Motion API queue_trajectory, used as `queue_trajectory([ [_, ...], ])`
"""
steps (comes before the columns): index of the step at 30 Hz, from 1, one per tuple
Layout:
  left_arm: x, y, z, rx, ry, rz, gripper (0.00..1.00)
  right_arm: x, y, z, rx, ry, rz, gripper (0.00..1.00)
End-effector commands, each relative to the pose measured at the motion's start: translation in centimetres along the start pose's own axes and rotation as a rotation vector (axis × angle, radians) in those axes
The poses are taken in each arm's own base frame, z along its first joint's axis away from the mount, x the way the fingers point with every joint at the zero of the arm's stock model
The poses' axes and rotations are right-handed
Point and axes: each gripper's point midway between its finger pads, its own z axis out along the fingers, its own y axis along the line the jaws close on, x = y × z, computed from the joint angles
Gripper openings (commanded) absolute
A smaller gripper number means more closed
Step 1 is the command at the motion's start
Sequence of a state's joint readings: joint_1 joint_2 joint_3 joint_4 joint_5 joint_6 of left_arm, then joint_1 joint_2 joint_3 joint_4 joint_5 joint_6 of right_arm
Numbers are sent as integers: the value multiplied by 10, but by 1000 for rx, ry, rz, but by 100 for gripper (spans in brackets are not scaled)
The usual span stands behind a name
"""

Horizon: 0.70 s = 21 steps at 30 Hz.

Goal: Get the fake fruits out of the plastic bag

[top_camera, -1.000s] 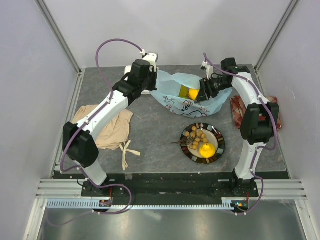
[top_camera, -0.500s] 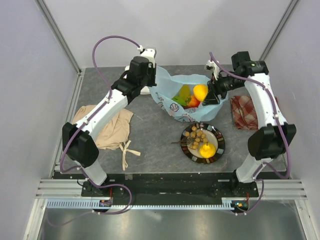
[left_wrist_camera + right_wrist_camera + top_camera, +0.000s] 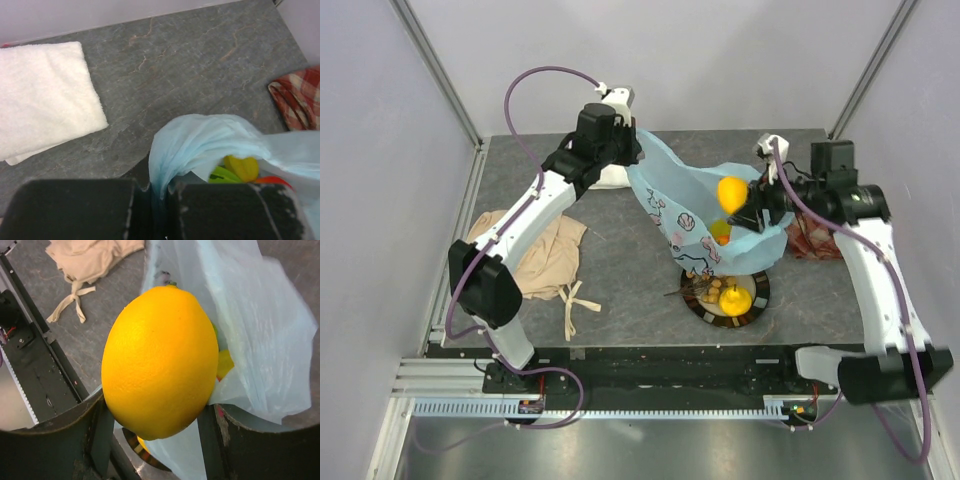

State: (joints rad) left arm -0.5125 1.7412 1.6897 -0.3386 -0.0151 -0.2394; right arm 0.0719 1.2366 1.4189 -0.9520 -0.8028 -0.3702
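The light-blue plastic bag (image 3: 705, 215) is stretched up between both arms and hangs over the far part of a striped plate (image 3: 761, 297). My left gripper (image 3: 623, 152) is shut on the bag's gathered edge (image 3: 172, 150). Yellow (image 3: 242, 167) and green (image 3: 222, 175) fake fruits show inside the bag's mouth. My right gripper (image 3: 748, 205) is shut on a yellow lemon (image 3: 732, 192), held above the bag's opening. In the right wrist view the lemon (image 3: 160, 355) fills the gap between the fingers (image 3: 90, 440). A yellow pear (image 3: 734, 299) and a tan berry cluster (image 3: 706, 288) lie on the plate.
A beige cloth (image 3: 545, 255) lies at the left under the left arm. A folded white cloth (image 3: 42, 100) sits at the back behind the left gripper. A red plaid cloth (image 3: 812, 240) lies at the right, under the right arm. Grey walls close in the table.
The right gripper has lifted the lemon up out of the bag and drawn back to the right. The left gripper rose with the bag's edge, and the bag now drapes over the plate.
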Motion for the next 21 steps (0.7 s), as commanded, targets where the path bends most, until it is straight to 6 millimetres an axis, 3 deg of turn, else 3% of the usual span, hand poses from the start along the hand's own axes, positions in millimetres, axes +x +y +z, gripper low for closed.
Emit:
queue_trajectory([
  [1, -53, -19, -15, 67, -126, -27, 2, -5, -72, 54, 80, -32, 73, 36],
  [4, -78, -21, -15, 63, -190, -10, 1, -32, -103, 69, 102, -52, 32, 36],
  [8, -130, -5, -29, -54, -347, 26, 2, -78, -140, 80, 152, -111, -37, 35],
  [9, -150, -6, -37, -61, -403, 38, 2, -86, -145, 80, 163, -121, -51, 35],
  [13, -184, -6, -58, -85, -501, 118, 2, -115, -165, 84, 199, -160, -97, 35],
  [16, -177, -9, -63, -65, -484, 146, 1, -116, -171, 91, 194, -162, -90, 35],
  [17, -171, -11, -62, -50, -466, 152, 2, -105, -169, 98, 181, -139, -95, 35],
  [19, -141, -7, -55, -45, -389, 147, 2, -93, -160, 102, 165, -110, -112, 35],
  [21, -106, -5, -45, -27, -301, 118, 2, -65, -147, 118, 121, -47, -139, 36],
])
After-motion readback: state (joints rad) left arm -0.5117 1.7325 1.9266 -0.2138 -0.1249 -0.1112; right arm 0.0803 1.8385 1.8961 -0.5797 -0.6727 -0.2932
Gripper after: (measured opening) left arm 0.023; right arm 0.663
